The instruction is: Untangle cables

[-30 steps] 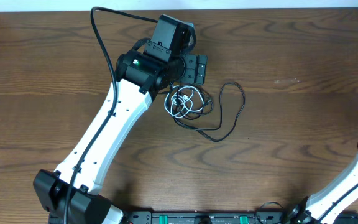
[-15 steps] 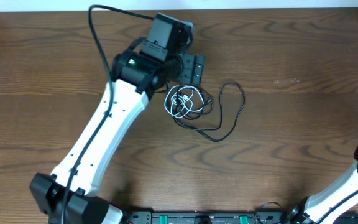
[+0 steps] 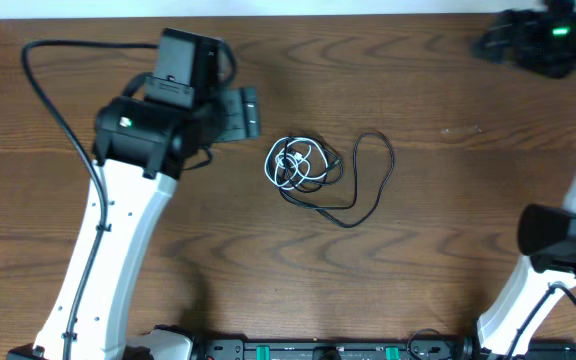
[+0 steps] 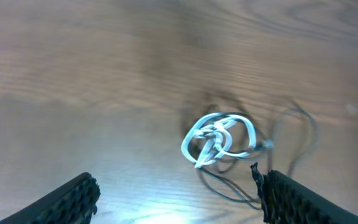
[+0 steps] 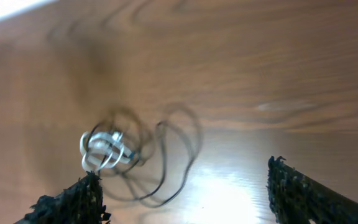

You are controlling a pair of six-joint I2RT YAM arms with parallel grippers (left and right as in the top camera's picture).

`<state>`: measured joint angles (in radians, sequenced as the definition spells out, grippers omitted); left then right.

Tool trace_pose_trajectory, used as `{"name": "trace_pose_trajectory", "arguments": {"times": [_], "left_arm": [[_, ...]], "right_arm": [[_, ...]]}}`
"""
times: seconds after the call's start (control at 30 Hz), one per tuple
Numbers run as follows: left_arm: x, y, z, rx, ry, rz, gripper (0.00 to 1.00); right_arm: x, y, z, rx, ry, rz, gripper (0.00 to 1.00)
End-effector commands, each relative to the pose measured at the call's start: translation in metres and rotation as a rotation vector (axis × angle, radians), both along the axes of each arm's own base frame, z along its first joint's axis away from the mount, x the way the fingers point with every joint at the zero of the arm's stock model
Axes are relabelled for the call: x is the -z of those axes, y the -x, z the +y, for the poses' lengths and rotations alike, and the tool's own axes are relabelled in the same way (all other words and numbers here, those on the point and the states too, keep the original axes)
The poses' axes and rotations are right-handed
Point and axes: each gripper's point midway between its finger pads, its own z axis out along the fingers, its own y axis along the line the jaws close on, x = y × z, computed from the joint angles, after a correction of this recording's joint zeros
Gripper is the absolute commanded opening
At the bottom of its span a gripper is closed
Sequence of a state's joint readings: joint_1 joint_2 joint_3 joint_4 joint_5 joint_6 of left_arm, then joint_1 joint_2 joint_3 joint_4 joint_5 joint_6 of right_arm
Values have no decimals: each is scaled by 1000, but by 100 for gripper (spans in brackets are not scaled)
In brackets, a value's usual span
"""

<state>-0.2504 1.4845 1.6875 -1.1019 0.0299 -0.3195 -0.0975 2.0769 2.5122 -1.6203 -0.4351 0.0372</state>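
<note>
Whole black cord (image 3: 392,160) — overhead only

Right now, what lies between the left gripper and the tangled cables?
Nothing: only bare wooden table separates the open left gripper from the white cable and black cable, clearest in the overhead view.

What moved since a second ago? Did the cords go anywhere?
The left gripper pulled away leftward, open and empty. The right gripper swung in leftward from the far right, open too. The white cable and black cable stayed put, still tangled.
</note>
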Motion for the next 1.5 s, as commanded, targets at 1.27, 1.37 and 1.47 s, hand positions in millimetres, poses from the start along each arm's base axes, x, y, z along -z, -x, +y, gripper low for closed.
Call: {"name": "trace_pose_trajectory", "arguments": {"times": [1.27, 1.37, 1.47], "left_arm": [[28, 0, 113, -362, 7, 113, 83], [29, 0, 111, -355, 16, 118, 83], [29, -1, 103, -333, 53, 122, 83]], "right_arm": [[233, 90, 310, -259, 34, 170, 29], [239, 90, 309, -244, 50, 160, 21], [239, 89, 307, -241, 50, 159, 4]]}}
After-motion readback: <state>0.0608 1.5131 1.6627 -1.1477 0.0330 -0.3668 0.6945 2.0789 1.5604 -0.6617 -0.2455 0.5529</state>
